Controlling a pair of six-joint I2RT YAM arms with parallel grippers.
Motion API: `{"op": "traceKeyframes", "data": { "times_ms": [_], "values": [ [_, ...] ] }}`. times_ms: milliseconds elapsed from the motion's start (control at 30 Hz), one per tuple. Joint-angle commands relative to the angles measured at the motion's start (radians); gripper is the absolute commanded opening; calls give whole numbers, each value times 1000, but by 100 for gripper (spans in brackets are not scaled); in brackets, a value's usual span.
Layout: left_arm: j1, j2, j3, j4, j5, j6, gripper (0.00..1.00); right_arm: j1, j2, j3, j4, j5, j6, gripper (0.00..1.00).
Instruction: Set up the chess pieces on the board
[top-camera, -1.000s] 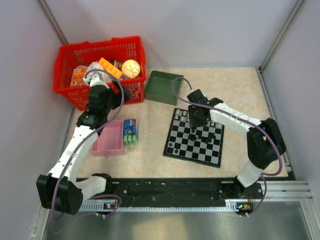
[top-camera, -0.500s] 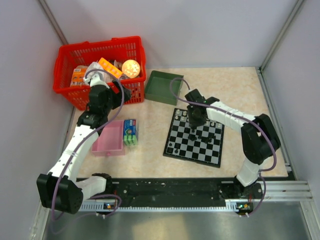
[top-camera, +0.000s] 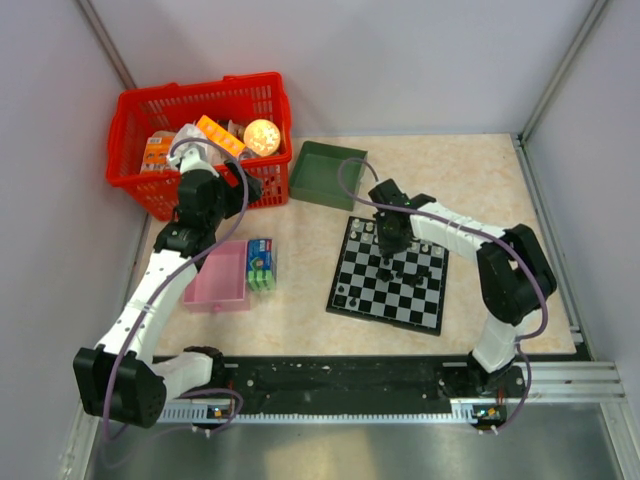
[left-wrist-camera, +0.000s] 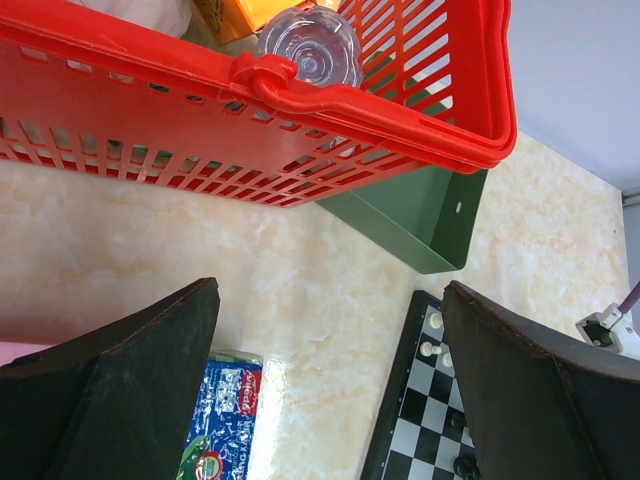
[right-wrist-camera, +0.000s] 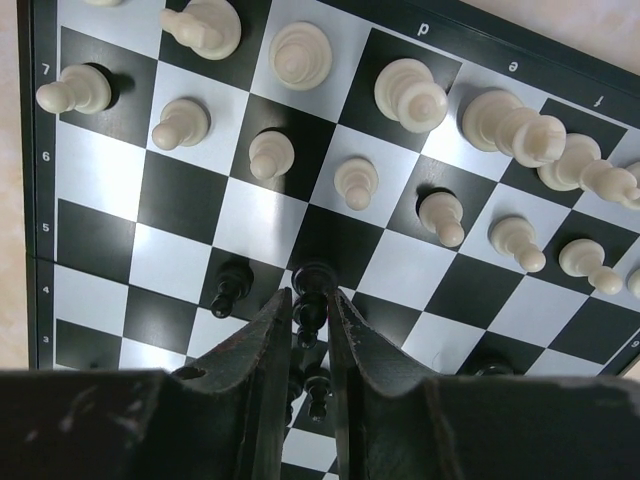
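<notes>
Nearest you, the board (top-camera: 405, 305) lies slightly askew in front of the right arm, with only a few dark men on its near half. Mid-board, your right gripper (right-wrist-camera: 311, 305) has drawn its jaws in to a slim gap over the last second. A black piece (right-wrist-camera: 314, 282) now stands between the fingertips, which appear to touch it on both sides. I read that as the grasp being made, so this stray man should be ready to lift and carry to black's home rows. Another black man (right-wrist-camera: 228, 288) stands just beside it, so lift straight up. Since the earlier view the right arm has also edged a little leftward over the board. Beyond, the white pieces (right-wrist-camera: 410, 95) crowd the far ranks. Farther off, your left gripper (left-wrist-camera: 330, 290) hangs wide and empty, unmoved, near the green tray (left-wrist-camera: 430, 215) and red basket (left-wrist-camera: 300, 90).
</notes>
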Motion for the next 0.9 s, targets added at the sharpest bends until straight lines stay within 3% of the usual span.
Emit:
{"op": "traceKeyframes", "data": {
  "times_ms": [0,333,867],
  "values": [
    [6,-6,38,48,-8,11,98,-15,9,44,25,7,-15,19],
    [6,-10,35,47,-4,6,98,-16,-28,57,13,11,-24,11],
    [6,-38,18,50,1,1,98,25,-278,-1,-36,-58,8,7]
  ]
}}
